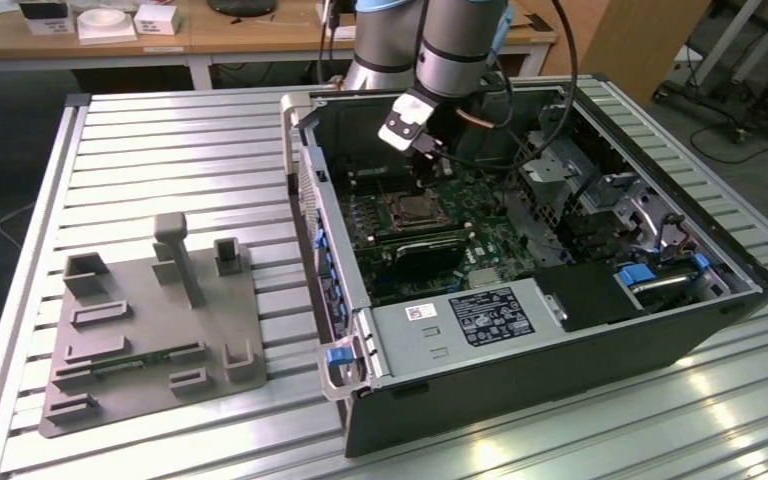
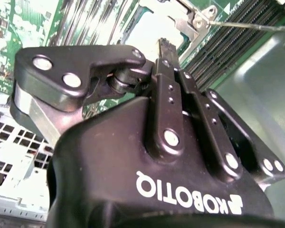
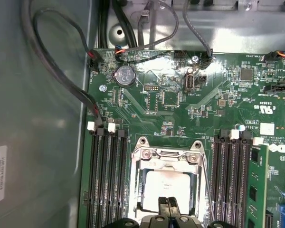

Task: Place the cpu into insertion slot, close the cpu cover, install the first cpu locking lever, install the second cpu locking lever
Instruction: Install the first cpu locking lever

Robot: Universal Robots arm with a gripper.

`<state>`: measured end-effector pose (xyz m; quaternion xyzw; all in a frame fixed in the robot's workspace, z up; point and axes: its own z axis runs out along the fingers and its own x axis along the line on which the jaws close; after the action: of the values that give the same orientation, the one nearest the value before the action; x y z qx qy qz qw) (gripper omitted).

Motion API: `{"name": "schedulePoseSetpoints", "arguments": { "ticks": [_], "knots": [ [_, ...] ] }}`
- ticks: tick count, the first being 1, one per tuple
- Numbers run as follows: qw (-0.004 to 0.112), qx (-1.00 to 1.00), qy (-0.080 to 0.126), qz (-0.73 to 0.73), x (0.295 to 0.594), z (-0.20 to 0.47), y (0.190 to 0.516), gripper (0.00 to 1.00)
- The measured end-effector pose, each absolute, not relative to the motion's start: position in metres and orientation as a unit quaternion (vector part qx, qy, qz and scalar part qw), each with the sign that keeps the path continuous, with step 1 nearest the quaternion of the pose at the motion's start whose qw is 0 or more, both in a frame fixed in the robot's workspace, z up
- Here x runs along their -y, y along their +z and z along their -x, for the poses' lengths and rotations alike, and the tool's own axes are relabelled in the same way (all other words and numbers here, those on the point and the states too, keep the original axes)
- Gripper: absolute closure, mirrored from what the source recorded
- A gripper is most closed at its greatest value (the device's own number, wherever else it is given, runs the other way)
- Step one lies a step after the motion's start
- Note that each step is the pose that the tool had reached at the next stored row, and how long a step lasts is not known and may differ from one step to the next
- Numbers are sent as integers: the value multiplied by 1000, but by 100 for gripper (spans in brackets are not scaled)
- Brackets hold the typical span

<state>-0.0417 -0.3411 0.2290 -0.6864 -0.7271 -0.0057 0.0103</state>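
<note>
Grey moulded fixture [image 1: 144, 340] lies on slatted metal surface [image 1: 157, 130], just beside open PC case [image 1: 558, 370]. Inside case: white-labelled grey box [image 1: 471, 320]. First wrist view: coin battery [image 3: 125, 75], long black mem. slots [image 3: 107, 180] on green board [image 3: 180, 109].

Exterior view: looks down slantwise from high, well apart from the black metal claw [image 1: 424, 172], taking in the open dark computer case [image 1: 518, 400] on the slatted grey table [image 1: 157, 130]. First wrist view: faces along the claw onto the green circuit board [image 3: 180, 102] just beyond its tips. Second wrist view: sits close behind the claw. Shared by all three: the square silver-rimmed socket [image 3: 167, 154] near the tips.
</note>
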Motion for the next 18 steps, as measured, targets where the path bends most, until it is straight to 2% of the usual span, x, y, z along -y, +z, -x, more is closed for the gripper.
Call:
{"name": "schedulePoseSetpoints", "arguments": {
  "ticks": [18],
  "knots": [
    [11, 760, -5, 649, 341, 42, 237, 90]
  ]
}}
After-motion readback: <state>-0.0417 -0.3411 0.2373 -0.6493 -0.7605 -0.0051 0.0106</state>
